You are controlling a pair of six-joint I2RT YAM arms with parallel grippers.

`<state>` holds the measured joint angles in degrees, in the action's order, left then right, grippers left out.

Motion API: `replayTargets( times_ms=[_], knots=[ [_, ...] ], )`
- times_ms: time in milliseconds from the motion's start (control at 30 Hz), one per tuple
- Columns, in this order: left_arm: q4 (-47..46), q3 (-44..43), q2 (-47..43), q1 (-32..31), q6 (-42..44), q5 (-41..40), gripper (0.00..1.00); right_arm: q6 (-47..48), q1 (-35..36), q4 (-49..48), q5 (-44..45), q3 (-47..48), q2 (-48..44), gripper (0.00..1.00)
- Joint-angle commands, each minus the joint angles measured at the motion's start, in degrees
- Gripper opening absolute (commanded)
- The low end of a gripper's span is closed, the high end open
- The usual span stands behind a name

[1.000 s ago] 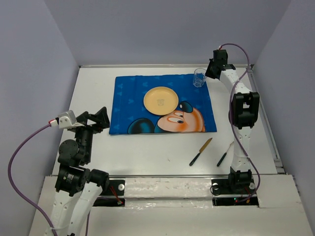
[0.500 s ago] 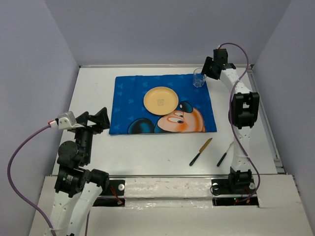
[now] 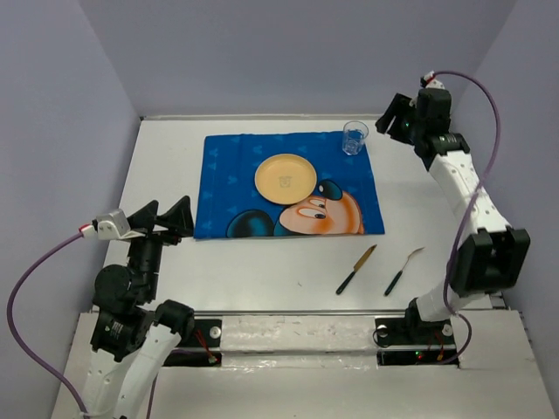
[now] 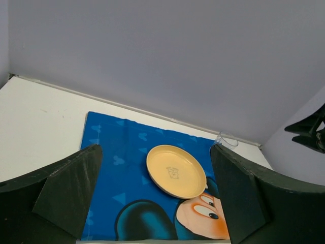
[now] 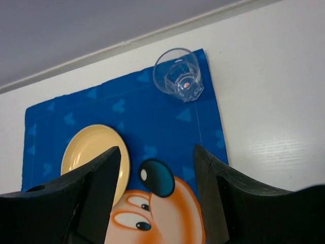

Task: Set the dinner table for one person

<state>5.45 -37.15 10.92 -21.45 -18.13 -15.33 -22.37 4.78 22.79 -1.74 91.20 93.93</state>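
A placemat (image 3: 229, 196) lay on the far middle of the counter (image 3: 262, 271), with a plate (image 3: 286, 177) on its far half near the centre and a glass (image 3: 354, 137) standing upright on its far right corner. In front of the placemat's right end, on the bare counter, a knife (image 3: 355, 269) lay to the left of a fork (image 3: 402, 271), the two near each other but apart. The left claw (image 3: 168, 216) was just beside the placemat's near left corner, and the right claw (image 3: 390, 118) was to the right of the glass, clear of it.
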Motion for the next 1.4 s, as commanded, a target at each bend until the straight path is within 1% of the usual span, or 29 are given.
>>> replayTargets(
  times_ms=[0, 33, 67, 100, 133, 167, 200, 233, 300, 333, 433, 500, 533, 567, 600, 700, 833, 900, 1000, 1133, 1367],
  knots=[
    [-2.64, -0.21, -2.39, -1.75, 0.11, -0.05, 0.99, -2.23, 1.2, -3.19, -3.36, -19.35, -14.77, 0.64],
    [-2.64, -0.21, -2.65, -2.1, 0.11, -0.05, 0.99, -2.5, 1.72, -2.4, -4.23, -22.7, -17.53, 0.63],
    [-2.73, -0.12, -3.44, -2.89, -0.15, 0.13, 0.99, -3.46, 1.73, 0.22, -4.76, -28.56, -22.51, 0.62],
    [-2.82, -0.12, -3.71, -3.24, -0.24, 0.13, 0.99, -3.82, 1.73, 1.89, -5.55, -31.32, -22.56, 0.62],
    [-2.9, -0.03, -4.06, -3.51, -0.24, 0.39, 0.99, -4.34, 1.73, 4.26, -5.73, -33.35, -26.83, 0.61],
    [-3.08, 0.14, -4.32, -4.03, -0.24, 0.57, 0.99, -4.87, 1.73, 6.63, -5.65, -35.37, -29.13, 0.61],
    [-3.17, 0.23, -4.85, -4.3, -0.33, 0.92, 0.99, -6.27, 1.73, 10.31, -5.91, -39.39, -31.33, 0.61],
    [-3.17, 0.14, -5.29, -4.56, -0.33, 0.92, 0.99, -6.89, 2.25, 12.7, -5.65, -40.65, -35.01, 0.61],
    [-3.26, 0.14, -6.69, -5.44, -0.33, 0.83, 0.99, -8.99, 2.26, 18.66, -6.69, -43.72, -37.58, 0.6],
    [-3.26, 0.23, -6.96, -5.79, -0.41, 0.66, 0.99, -9.53, 2.26, 20.44, -8.79, -44.26, -38.11, 0.59],
    [-3.17, 0.14, -7.58, -6.67, -0.24, -0.05, 0.99, -11.2, 3.48, 24.76, -12.75, -47.5, -37.25, 0.56],
    [-3.08, 0.06, -7.58, -7.28, -0.24, -0.05, 0.99, -12.95, 7.6, 25.11, -12.68, -48.65, -35.58, 0.55],
    [-3.08, 0.06, -7.58, -7.72, -0.15, -0.14, 0.99, -14.01, 12.4, 24.94, -11.46, -49.18, -34.7, 0.55],
    [-2.99, 0.06, -7.58, -7.9, -0.15, -0.22, 0.99, -15.15, 12.45, 24.68, -10.49, -49.19, -33.91, 0.55],
    [-2.99, 0.06, -7.66, -8.08, -0.06, -0.22, 0.99, -16.55, 17.93, 23.89, -9.61, -49.01, -31.73, 0.55],
    [-2.82, -0.03, -7.75, -8.17, -0.06, -0.49, 0.99, -22.52, 25.6, 22.84, -5.22, -48.48, -28.55, 0.56],
    [-2.82, -0.03, -8.19, -8.43, -0.06, -0.49, 0.99, -23.77, 26.95, 21.16, -3.8, -49.36, -25.56, 0.56],
    [-2.73, -0.03, -8.28, -8.52, 0.02, -0.57, 0.99, -24.03, 27.48, 19.76, -4.5, -50.32, -24.33, 0.56],
    [-2.73, -0.03, -8.37, -8.61, 0.02, -0.58, 0.99, -25.18, 28.97, 19.75, -3.98, -50.94, -22.04, 0.55],
    [-2.55, -0.12, -8.63, -8.78, -0.06, -0.84, 0.99, -26.75, 29.5, 18.53, -5.29, -52.44, -21.42, 0.51],
    [-2.47, -0.21, -8.98, -8.78, -0.06, -1.01, 0.99, -30.71, 33.54, 15.63, -6.17, -53.57, -17.47, 0.42]
  ],
)
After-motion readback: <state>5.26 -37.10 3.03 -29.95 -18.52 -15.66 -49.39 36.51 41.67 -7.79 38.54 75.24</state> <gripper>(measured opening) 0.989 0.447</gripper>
